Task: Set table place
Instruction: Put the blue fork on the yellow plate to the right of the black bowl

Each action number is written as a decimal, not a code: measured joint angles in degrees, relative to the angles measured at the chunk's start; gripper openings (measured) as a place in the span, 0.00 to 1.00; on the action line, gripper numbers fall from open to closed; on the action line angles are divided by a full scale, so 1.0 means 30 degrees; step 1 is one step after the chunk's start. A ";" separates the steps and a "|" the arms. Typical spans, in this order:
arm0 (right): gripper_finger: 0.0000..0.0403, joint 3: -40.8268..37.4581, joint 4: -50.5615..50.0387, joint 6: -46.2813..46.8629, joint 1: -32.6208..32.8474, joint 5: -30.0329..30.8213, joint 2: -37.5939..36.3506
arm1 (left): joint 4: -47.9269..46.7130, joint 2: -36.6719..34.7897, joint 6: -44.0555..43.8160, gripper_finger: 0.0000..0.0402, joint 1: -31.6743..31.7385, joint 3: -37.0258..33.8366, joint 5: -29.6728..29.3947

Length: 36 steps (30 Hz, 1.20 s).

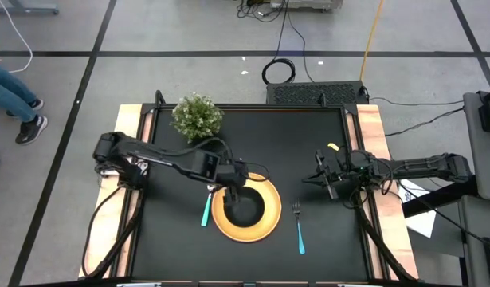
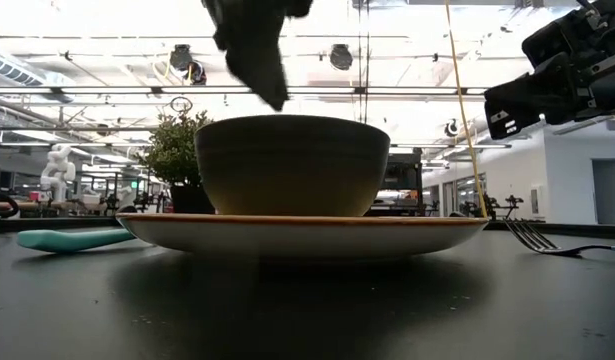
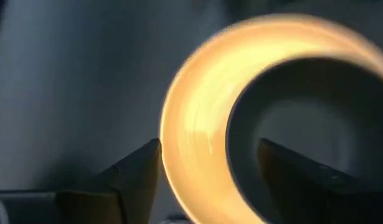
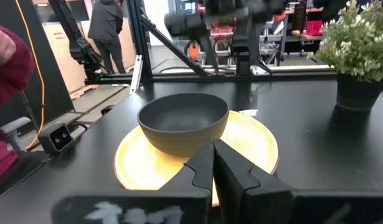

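Matte black tabletop [image 1: 173, 231] fills the middle of your high view, with pale wooden strips down its left and right sides. At lower centre sits the round yellow plate [image 1: 264, 226], and the smaller black bowl [image 1: 246, 209] rests on it, partly covered by the left gripper [image 1: 235, 190] reaching in from the left. The teal-handled metal spoon [image 1: 205, 209] lies just left of the plate, its bowl end hidden under the arm. The teal-handled metal fork [image 1: 299, 227] lies just right of the plate, tines toward the top of the frame. The bushy green potted plant [image 1: 197, 115] stands at upper left of the table. The right gripper [image 1: 323, 177] waits at the right edge.

In your low view the bowl looks smooth and rounded, centred on the shallow plate; the left gripper above it is blurred and cut off at the top.

In your left wrist view the plate's rim glows yellow and blurred, and the two dark fingers [image 3: 138, 165] stand apart, holding nothing.

In your right wrist view the bowl and plate sit mid-frame, and the right fingers [image 4: 207, 163] are pressed together, empty.
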 joint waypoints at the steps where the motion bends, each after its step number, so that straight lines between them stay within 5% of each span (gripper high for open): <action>1: 0.00 0.0000 0.0096 -0.0012 -0.0001 0.0006 0.0067 | 0.0073 -0.0332 0.0306 0.63 0.0000 0.0000 -0.0025; 13: 0.00 0.0000 0.0783 -0.0018 0.0000 0.0006 0.0514 | -0.0062 -0.3670 0.3772 0.03 0.0482 -0.0034 -0.0496; 27: 0.00 -0.0003 0.1082 0.0178 -0.0001 -0.0001 0.0514 | 0.0267 -0.8009 0.4530 0.01 0.1782 -0.0936 -0.2198; 36: 0.00 -0.0002 0.1066 0.0176 -0.0001 -0.0001 0.0524 | 0.5763 -1.4135 0.3744 0.00 0.2572 -0.7945 -0.3356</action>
